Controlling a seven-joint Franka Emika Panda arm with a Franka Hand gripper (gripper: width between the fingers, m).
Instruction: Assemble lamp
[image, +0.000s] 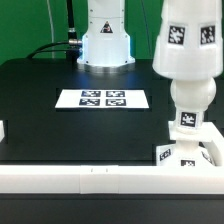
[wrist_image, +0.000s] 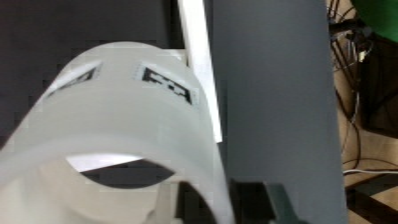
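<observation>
The white tapered shade (image: 186, 38) hangs at the exterior view's right, its wide end down over the round-headed bulb (image: 190, 100). The bulb stands upright in the low square base (image: 187, 152) at the front right. I cannot tell whether the shade touches the bulb. The gripper itself is out of frame in the exterior view. In the wrist view the gripper (wrist_image: 222, 172) is shut on the wall of the shade (wrist_image: 107, 110). One grey finger (wrist_image: 270, 100) lies along its outside. The shade's open end faces the camera and hides the bulb and base.
The marker board (image: 102, 98) lies flat in the middle of the black table. The long white rail (image: 90, 180) runs along the front edge, right in front of the base. The robot's white pedestal (image: 105, 40) stands at the back.
</observation>
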